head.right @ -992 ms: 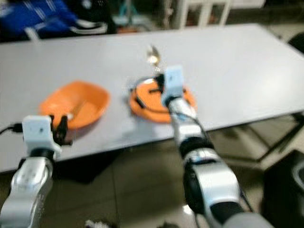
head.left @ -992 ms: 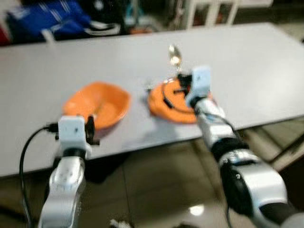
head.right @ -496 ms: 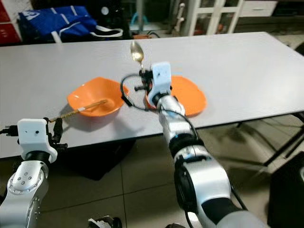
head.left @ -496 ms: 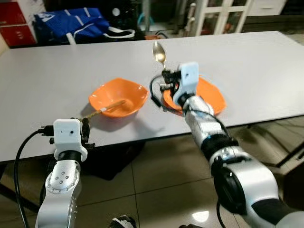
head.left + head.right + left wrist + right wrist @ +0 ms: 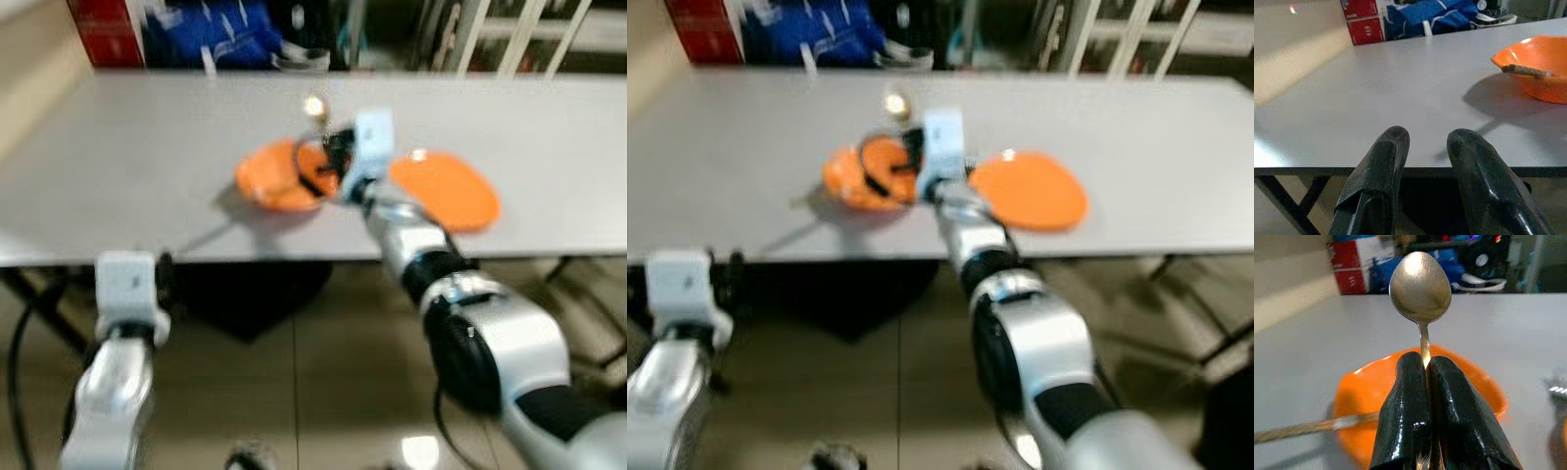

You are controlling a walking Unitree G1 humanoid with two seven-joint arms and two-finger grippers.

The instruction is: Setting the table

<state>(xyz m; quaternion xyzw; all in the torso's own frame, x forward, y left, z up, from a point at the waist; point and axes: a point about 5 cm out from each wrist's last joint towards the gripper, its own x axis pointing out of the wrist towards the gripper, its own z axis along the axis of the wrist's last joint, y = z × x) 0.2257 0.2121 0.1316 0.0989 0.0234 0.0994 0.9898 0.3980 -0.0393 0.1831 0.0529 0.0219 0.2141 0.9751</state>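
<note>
My right gripper [image 5: 1422,363] is shut on the handle of a metal spoon [image 5: 1420,286], bowl end up. It hovers at the right rim of an orange bowl [image 5: 277,177] on the grey table [image 5: 137,166]. A wooden stick [image 5: 1308,429] leans in that bowl and pokes out over its rim. A second orange dish [image 5: 446,190] lies on the table to the right of the arm. My left gripper [image 5: 1426,142] hangs in front of the table's near edge, open with nothing between its fingers, well short of the bowl [image 5: 1542,63]. The eye views are blurred.
A blue bag [image 5: 211,29] and a red box [image 5: 103,29] lie beyond the table's far edge, with a white glass-doored cabinet [image 5: 470,34] at the back right. A dark object sits on the tiled floor [image 5: 294,372] under the table.
My right gripper has carried the spoon leftward, from the right-hand dish to the left-hand bowl. The whole view has swung and blurred. The left arm stays in front of the table edge.
</note>
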